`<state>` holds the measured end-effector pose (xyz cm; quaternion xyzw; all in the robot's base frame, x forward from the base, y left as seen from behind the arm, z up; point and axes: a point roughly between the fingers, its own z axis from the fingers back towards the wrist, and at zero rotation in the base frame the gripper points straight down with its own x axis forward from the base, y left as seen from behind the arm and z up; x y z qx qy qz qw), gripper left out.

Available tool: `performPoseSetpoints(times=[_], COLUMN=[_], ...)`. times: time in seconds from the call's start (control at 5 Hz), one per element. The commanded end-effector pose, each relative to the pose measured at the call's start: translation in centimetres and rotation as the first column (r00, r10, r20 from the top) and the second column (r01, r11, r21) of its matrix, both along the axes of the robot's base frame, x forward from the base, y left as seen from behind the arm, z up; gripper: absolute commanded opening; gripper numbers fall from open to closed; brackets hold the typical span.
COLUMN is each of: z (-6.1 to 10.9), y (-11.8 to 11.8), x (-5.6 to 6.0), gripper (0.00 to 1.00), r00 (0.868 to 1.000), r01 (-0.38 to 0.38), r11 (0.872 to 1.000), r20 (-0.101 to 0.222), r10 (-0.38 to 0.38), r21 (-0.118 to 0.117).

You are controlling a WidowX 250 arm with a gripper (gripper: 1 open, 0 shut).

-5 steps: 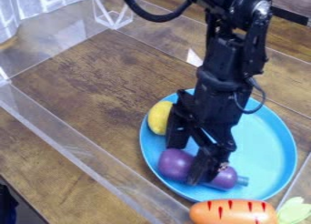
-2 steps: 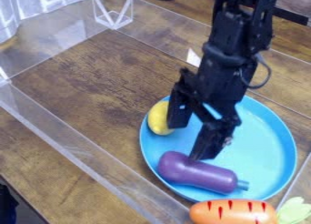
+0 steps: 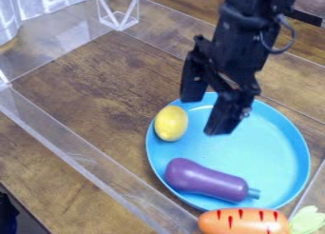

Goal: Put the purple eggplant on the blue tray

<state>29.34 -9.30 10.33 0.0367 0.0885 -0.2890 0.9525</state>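
Observation:
The purple eggplant [image 3: 208, 180] lies on its side on the near left part of the blue tray [image 3: 282, 152]. My black gripper [image 3: 210, 106] hangs above the tray's left side, well clear of the eggplant. Its jaws stand open with nothing between them. One finger [image 3: 193, 84] is over the tray's rim near the lemon, the other finger [image 3: 229, 112] over the tray.
A yellow lemon [image 3: 170, 123] rests against the tray's left rim. An orange carrot [image 3: 241, 222] with green leaves lies at the bottom edge. Clear acrylic walls [image 3: 64, 133] border the wooden table on the left, with a clear stand [image 3: 118, 11] at the back.
The gripper has risen away from the eggplant, which stays lying on the tray. The jaws were open throughout.

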Motion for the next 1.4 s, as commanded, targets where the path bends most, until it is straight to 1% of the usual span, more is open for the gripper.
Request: performPoseSetpoints(times=[0.0,0.2,0.4,0.6,1.0,1.2], z=[2.8,3.1,2.7,1.5,-2.2,-3.9], y=[0.1,0.5,0.8,1.7,2.4,2.0], x=[0.8,0.4,0.2,-0.3,-1.1,-0.2], gripper=[1.0,1.0,1.0,1.0,1.0,1.0], r00=[0.995,0.994,0.993,0.992,0.987,0.973], r01=[0.01,0.033,0.063,0.075,0.119,0.203], r11=[1.0,0.999,0.998,0.997,0.993,0.979], r20=[0.1,0.107,0.105,0.108,0.114,0.113], r10=[-0.007,-0.029,-0.059,-0.072,-0.115,-0.199], r21=[-0.025,-0.031,-0.032,-0.029,-0.026,-0.025])
